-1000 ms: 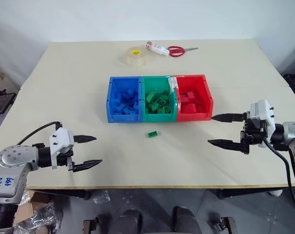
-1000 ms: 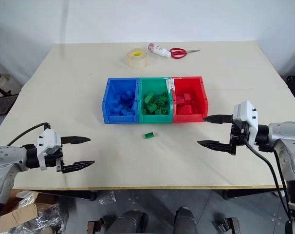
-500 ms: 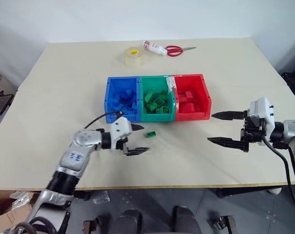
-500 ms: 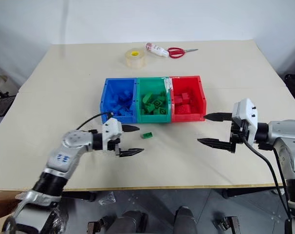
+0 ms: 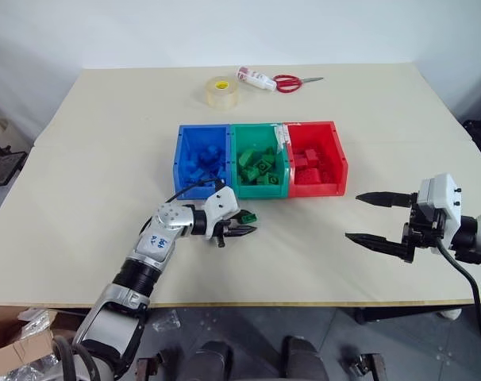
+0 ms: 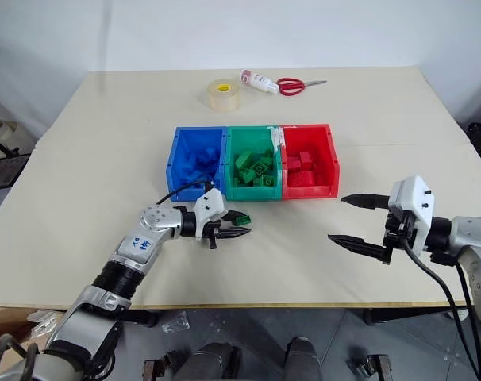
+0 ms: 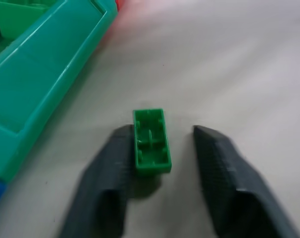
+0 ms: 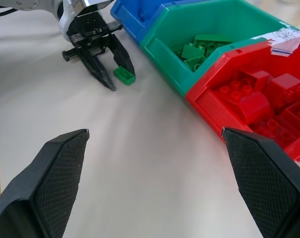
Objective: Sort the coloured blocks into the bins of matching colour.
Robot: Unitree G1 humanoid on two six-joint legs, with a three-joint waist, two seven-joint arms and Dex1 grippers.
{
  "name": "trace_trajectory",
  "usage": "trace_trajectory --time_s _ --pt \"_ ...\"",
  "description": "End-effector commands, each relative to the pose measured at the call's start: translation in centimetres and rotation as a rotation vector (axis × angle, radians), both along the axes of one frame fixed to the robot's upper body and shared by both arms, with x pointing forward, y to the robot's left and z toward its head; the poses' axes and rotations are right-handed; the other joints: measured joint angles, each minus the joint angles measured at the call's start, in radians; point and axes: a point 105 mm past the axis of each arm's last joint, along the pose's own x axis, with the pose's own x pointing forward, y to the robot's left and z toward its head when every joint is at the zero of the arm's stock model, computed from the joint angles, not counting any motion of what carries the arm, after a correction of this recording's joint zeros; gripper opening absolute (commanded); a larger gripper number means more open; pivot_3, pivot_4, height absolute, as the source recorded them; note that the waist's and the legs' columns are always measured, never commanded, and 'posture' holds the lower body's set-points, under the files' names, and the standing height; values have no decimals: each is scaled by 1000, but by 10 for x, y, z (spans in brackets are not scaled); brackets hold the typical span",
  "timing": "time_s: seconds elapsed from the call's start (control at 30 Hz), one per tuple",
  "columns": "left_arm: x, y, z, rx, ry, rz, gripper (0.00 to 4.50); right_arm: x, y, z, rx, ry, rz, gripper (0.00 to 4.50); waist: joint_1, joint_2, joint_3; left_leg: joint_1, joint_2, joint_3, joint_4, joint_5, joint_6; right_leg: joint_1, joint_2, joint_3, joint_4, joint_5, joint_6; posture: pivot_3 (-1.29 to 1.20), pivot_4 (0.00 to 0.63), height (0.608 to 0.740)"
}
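Your left gripper is down at the table just in front of the green bin, and its two black fingers stand on either side of the loose green block. In the left wrist view one finger touches the block's side while a gap shows between the block and the other finger, so the jaws are narrowed around the block but you cannot call it gripped (it looks to be resting on the tabletop). Your right gripper hangs over the table in front of and to the right of the red bin, well apart from the block, with its fingers spread wide and nothing between them. The three bins sit joined in a row at mid-table, blue bin on your left, green in the middle, red on your right, each holding blocks of its own colour. At the far edge lie a tape roll and red-handled scissors.
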Motion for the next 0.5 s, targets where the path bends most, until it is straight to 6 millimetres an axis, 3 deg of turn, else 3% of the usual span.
trace_trajectory --time_s 0.03,0.07,0.13,0.3,0.37,0.43,0.5 --pt "2 -2 5 10 -46 -18 665 -5 -2 13 1 -51 -13 4500 0 0 0 0 0 0 0 0 0 0 0 0 0 0 0 0 150 740" --pt "2 -2 8 8 -66 -25 461 -5 -2 13 1 -51 -16 4500 0 0 0 0 0 0 0 0 0 0 0 0 0 0 0 0 150 740" --pt "1 -5 17 -14 -103 -44 474 -6 -3 13 1 -52 -23 4500 0 0 0 0 0 0 0 0 0 0 0 0 0 0 0 0 150 740" --pt "-1 -17 69 -161 -202 -79 474 -6 -4 14 1 -57 -37 4500 3 0 0 -1 0 0 1 0 0 0 0 0 0 0 0 0 150 740" --pt "7 -20 96 -211 -254 -60 474 -5 -4 15 3 -61 -40 4500 4 -1 1 -1 0 -1 2 0 0 0 0 0 0 0 0 0 150 740" --pt "15 -20 106 -221 -267 -23 474 -5 -4 15 4 -63 -41 4500 2 -1 1 -2 0 -1 3 0 0 0 0 0 0 0 0 0 150 740" --pt "36 -16 120 -219 -318 77 474 -4 -4 16 5 -69 -41 4500 1 -1 1 -1 0 -1 2 0 0 0 0 0 0 0 1 0 150 740"
